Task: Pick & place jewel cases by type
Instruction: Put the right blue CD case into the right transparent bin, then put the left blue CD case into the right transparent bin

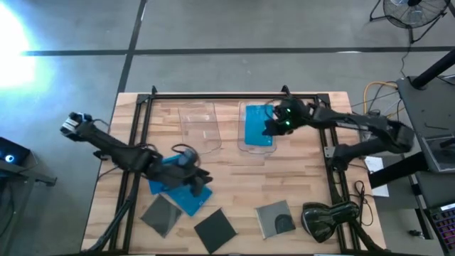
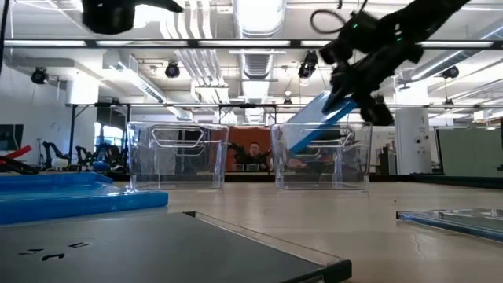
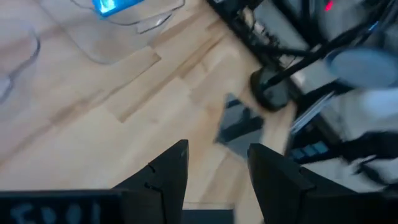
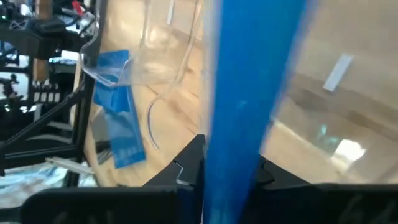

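Observation:
My right gripper [image 1: 274, 122] is shut on a translucent blue jewel case [image 2: 317, 123] over the right clear bin [image 1: 257, 147]. The case also shows edge-on in the right wrist view [image 4: 249, 87]. My left gripper [image 1: 197, 179] is open and empty [image 3: 217, 168], hovering over two blue cases [image 1: 170, 176] [image 1: 193, 202] that lie flat on the table's left half. Three dark grey cases [image 1: 162, 213] [image 1: 215, 229] [image 1: 275, 219] lie flat along the near edge. My right gripper pinches the blue case between its two fingers [image 4: 194, 167] at the case's upper end [image 2: 339, 104]. The fingers come from above, slanting down. The case hangs tilted below them, and its lower end [image 2: 292, 144] dips into the right bin, clear of the bin's floor.
A second clear bin [image 1: 199, 122] stands left of the right one, at the table's far side. A bulky black curved device [image 1: 328, 219] sits at the near right corner. Black frame rails [image 1: 138, 135] run along the table's left, far and right sides.

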Controlling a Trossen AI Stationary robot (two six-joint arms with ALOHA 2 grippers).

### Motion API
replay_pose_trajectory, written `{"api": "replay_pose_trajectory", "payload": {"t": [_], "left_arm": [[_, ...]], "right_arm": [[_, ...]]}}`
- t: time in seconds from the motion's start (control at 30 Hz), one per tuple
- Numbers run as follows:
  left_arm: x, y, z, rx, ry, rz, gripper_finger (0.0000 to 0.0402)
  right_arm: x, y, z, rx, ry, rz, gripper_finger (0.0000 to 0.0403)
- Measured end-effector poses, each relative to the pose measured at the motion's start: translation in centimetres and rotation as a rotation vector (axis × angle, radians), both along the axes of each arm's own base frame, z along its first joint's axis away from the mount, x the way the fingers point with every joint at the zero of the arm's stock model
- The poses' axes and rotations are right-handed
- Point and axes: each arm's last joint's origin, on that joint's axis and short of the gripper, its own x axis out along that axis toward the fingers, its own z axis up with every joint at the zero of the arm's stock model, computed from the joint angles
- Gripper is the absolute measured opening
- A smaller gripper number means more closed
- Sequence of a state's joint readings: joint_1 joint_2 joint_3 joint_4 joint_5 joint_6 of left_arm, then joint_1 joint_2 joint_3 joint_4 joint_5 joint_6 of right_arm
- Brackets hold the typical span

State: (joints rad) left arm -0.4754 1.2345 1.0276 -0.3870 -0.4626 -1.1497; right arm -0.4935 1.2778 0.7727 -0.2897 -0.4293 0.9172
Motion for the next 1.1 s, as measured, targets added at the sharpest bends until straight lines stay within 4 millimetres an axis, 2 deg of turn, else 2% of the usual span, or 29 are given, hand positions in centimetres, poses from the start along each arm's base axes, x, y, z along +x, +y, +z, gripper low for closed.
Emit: {"api": "replay_pose_trajectory", "payload": {"t": [0.2, 0.4, 0.57, 0.8, 0.97, 1.1], "left_arm": [[-2.6, -1.5, -1.8, -0.085, -0.033, 0.071, 0.0147], [-3.2, -2.7, -2.3, -0.083, -0.043, 0.084, 0.0147], [-3.3, -2.8, -2.4, -0.078, -0.038, 0.077, 0.0147], [-4.2, -2.1, -3.5, -0.061, 0.079, 0.138, 0.0147], [-5.3, -1.3, -4.3, -0.046, 0.196, 0.198, 0.0147], [-6.2, -0.6, -4.7, -0.024, 0.276, 0.242, 0.0147]], "right_arm": [[2.2, -1.7, -1.4, 0.081, 0.067, 0.008, 0.0088], [3.2, -2.3, -1.2, 0.091, 0.129, 0.037, 0.0134], [2.8, -2.2, 0.3, 0.066, 0.189, 0.066, 0.0168], [0.7, -1.4, 2.9, -0.074, 0.471, 0.102, 0.0199], [0.1, -0.1, 5.2, -0.188, 0.497, 0.157, 0.021], [-0.1, 2.1, 6.4, -0.251, 0.457, 0.244, 0.0212]]}}
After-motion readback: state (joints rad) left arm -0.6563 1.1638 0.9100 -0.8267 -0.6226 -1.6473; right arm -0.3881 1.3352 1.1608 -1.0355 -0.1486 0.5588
